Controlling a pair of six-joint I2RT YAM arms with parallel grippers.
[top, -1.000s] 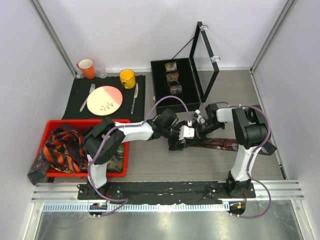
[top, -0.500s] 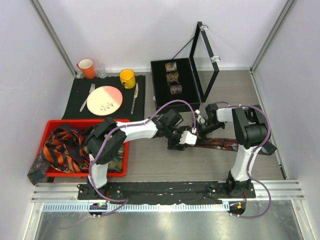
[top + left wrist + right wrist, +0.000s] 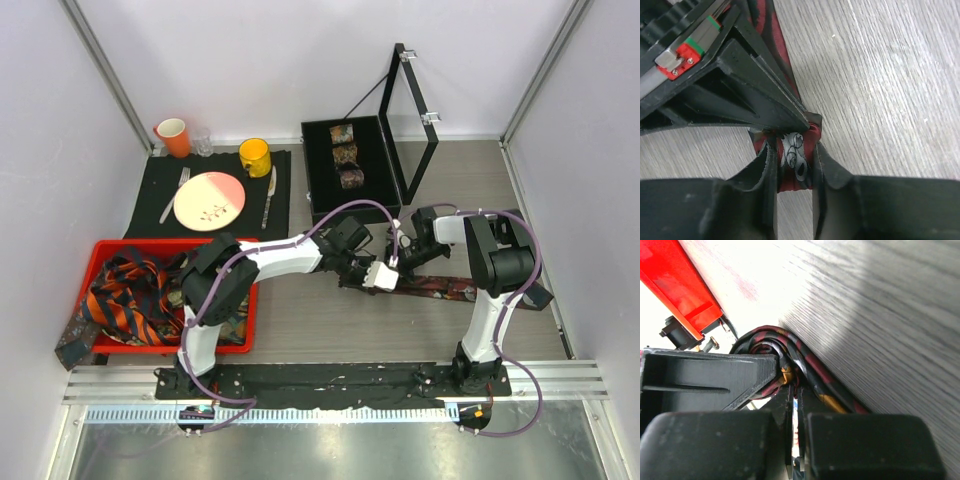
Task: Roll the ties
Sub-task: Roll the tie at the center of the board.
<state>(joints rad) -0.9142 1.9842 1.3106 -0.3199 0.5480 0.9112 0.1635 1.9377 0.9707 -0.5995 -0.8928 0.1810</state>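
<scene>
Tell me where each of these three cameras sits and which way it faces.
Top external: above and behind, looking down on the table; left arm and right arm show, bases at the bottom.
Left wrist: on the left arm, looking down past the left gripper, its fingers flanking the rolled dark red tie.
Right wrist: low over the table, looking along the right gripper, pinched on the tie.
Both wrist views share that roll and the other arm's finger.
</scene>
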